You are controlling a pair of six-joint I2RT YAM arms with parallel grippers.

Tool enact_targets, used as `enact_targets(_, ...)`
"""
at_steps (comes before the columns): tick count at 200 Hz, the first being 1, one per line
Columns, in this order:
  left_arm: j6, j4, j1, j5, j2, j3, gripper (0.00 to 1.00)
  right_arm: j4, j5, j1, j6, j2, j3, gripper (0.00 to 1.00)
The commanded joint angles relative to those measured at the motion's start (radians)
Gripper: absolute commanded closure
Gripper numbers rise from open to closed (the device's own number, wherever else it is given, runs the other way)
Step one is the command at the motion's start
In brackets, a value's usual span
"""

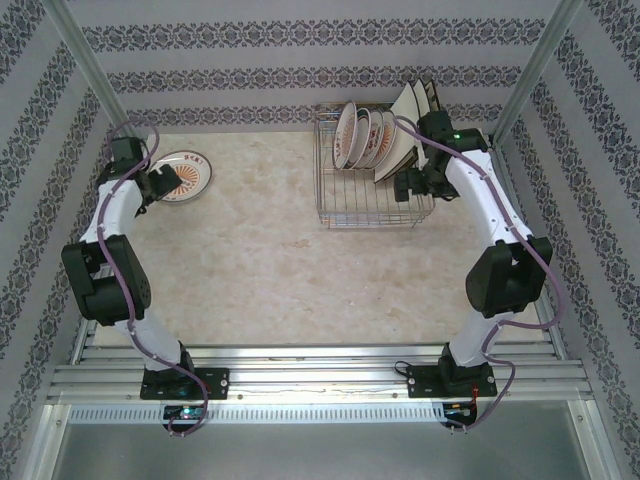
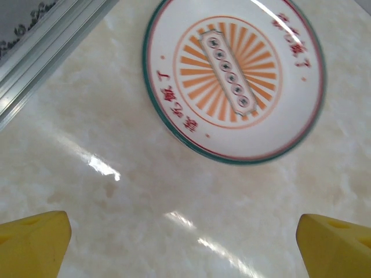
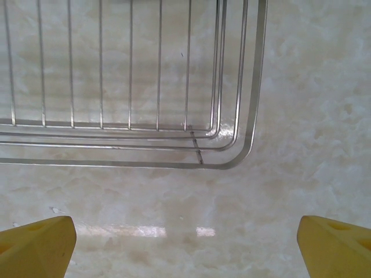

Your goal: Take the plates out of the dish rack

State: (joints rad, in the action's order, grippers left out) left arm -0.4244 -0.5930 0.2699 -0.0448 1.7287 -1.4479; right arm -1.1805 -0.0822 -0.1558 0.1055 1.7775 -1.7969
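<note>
One small round plate [image 1: 183, 175] [image 2: 235, 78] lies flat on the bench [image 1: 270, 260] at the far left. It is white, with a dark green line at the rim and a thin red line just inside it. Orange rays spread from the centre, where a pale oblong strip carries a row of small round marks. The dish rack [image 1: 372, 190] [image 3: 174, 87], a silver wire basket, stands at the far right of the bench. In it, several round plates [image 1: 362, 135] with reddish rims stand on edge and lean to one side. Beside them are square plates [image 1: 410, 130], cream with dark edges, partly covered by the right arm, so their number is hard to tell. In the left wrist view the top of the lying plate is cut off, and in the right wrist view the rack appears as one rounded corner. Red characters stand in the white ring of the plate, but I cannot read them. The left tool [image 1: 158, 185] [image 2: 185, 243] is just beside this plate, its yellow fingertips [image 2: 35, 243] spread wide with nothing between them. The right tool [image 1: 415, 185] [image 3: 185, 243] is at the rack's near right corner, also spread wide and empty.
</note>
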Motion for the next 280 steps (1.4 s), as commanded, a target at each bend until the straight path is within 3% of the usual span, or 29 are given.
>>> enact_targets(1,0.105,-0.197,-0.072,0.069,-0.045,-0.073,0.00,-0.018,-0.022,-0.022,0.027,-0.010,-0.057,0.02)
enact_targets(47,0.179,-0.396,-0.257,0.025,-0.022,-0.205,0.00,0.016,-0.061,-0.081,0.097,0.011,-0.122,0.02)
enact_targets(78,0.194,-0.441,-0.319,0.049,-0.003,-0.236,0.00,0.030,-0.089,-0.136,0.120,0.059,-0.182,0.02)
enact_targets(220,0.226,-0.558,-0.368,0.090,0.163,-0.448,0.00,0.055,-0.199,-0.228,0.189,0.491,-0.672,0.02)
enact_targets(280,0.234,-0.552,-0.369,0.094,0.211,-0.469,0.00,0.146,-0.170,-0.246,0.193,0.594,-0.808,0.16)
